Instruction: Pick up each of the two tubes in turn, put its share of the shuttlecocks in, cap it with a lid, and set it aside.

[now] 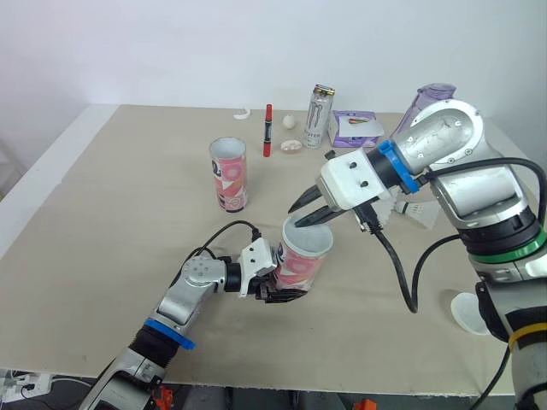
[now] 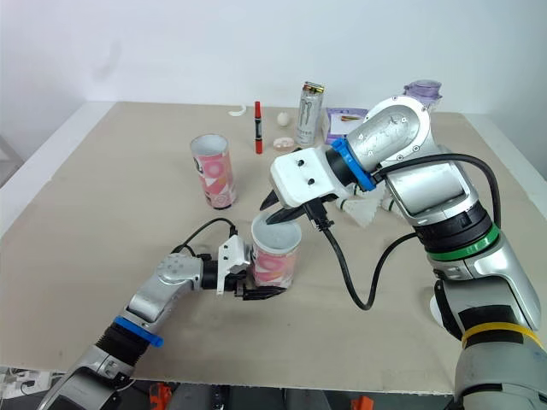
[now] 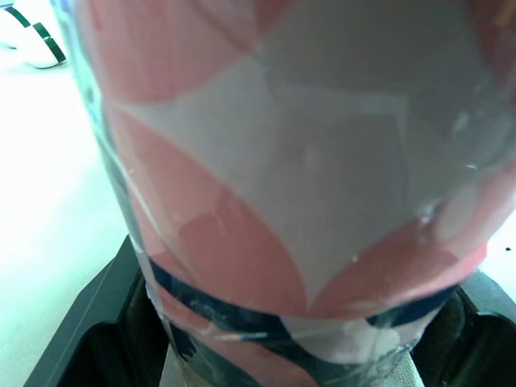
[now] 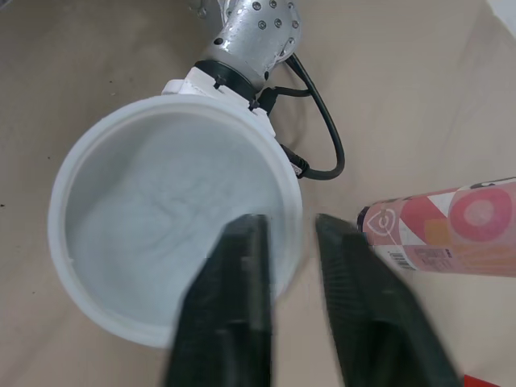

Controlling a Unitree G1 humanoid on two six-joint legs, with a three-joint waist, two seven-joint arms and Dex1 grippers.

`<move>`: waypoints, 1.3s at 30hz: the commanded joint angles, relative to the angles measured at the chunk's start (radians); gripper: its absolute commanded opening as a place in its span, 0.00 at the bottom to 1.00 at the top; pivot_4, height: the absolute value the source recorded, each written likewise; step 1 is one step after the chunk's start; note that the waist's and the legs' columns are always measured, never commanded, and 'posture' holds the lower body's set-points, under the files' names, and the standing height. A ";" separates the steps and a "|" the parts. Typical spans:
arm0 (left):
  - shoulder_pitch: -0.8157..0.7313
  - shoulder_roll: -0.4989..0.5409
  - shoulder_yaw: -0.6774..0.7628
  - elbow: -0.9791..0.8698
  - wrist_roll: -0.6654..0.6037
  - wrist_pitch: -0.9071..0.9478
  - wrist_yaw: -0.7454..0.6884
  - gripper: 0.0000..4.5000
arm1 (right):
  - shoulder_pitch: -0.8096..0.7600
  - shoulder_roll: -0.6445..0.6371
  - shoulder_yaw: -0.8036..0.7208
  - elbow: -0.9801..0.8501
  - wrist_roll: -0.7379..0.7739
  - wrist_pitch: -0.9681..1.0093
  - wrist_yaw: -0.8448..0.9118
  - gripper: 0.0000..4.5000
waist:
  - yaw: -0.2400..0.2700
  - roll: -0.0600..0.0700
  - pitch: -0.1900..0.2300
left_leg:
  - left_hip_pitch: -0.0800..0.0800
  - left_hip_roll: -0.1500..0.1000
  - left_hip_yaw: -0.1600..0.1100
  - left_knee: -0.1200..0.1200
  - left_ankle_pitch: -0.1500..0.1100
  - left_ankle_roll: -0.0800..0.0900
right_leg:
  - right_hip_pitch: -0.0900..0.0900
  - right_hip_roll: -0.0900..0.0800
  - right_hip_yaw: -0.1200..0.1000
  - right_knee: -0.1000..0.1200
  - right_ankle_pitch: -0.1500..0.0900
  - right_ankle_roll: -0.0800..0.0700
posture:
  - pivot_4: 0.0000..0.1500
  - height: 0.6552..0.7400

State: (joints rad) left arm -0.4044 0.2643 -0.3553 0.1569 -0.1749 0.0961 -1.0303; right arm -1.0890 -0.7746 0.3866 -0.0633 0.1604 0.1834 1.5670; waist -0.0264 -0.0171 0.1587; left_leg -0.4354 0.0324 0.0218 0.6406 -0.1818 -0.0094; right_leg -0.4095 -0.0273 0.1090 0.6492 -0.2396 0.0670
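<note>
Tube [image 1: 302, 259] (bare inside) pinched by left end effector [image 1: 285, 290]; right end effector [image 1: 300, 216] spread.

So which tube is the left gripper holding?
The nearer tube, clamped by the left gripper, with the right gripper over its open mouth; the other tube stands free farther back.

the tube [image 1: 301, 263] is pink-and-white patterned, the marker [image 1: 267, 130] red, the can [image 1: 318, 117] silver.

Silver arms, blue-ringed; white wrist blocks; looping black cables [image 1: 402, 278]; right arm [image 1: 466, 184] banded green and yellow.
</note>
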 commanded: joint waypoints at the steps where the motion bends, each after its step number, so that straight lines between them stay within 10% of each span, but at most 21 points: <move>1: 0.018 0.025 0.010 0.027 0.019 0.038 0.019 0.77 | -0.033 -0.003 -0.049 0.016 0.012 0.006 0.005 0.41 | 0.000 0.000 0.000 | 0.000 0.000 0.000 0.000 0.000 0.000 | 0.000 0.000 0.000 0.000 0.000 0.000 | 1.00 1.00; 11: 0.021 0.028 0.015 0.020 0.018 0.046 0.023 0.77 | -0.017 -0.050 -0.195 -0.074 0.220 0.312 -0.024 0.41 | 0.000 0.000 0.000 | -0.001 0.000 0.000 -0.001 0.000 0.000 | -0.001 0.000 0.000 0.000 0.000 -0.002 | 1.00 1.00; 17: 0.017 0.019 0.013 0.024 0.017 0.043 0.027 0.77 | 0.085 -0.063 -0.178 -0.182 0.271 0.443 -0.062 0.02 | -0.001 -0.001 0.000 | 0.000 0.000 -0.001 -0.001 0.000 0.000 | 0.000 0.000 -0.001 0.000 0.000 -0.002 | 1.00 1.00; 39: 0.032 0.015 0.013 0.009 0.016 0.048 0.048 0.77 | 0.150 -0.010 0.004 -0.090 0.090 0.399 -0.108 0.02 | -0.019 -0.009 -0.006 | 0.011 0.002 0.001 -0.003 0.000 -0.001 | 0.003 -0.001 -0.001 0.000 -0.003 0.002 | 1.00 1.00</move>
State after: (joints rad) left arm -0.3854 0.2706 -0.3408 0.1459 -0.1771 0.1292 -0.9970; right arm -0.9440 -0.7887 0.3455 -0.1779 0.2889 0.5571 1.4720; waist -0.0451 -0.0266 0.1522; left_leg -0.4247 0.0347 0.0234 0.6375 -0.1821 -0.0100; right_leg -0.4067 -0.0289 0.1080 0.6490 -0.2421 0.0684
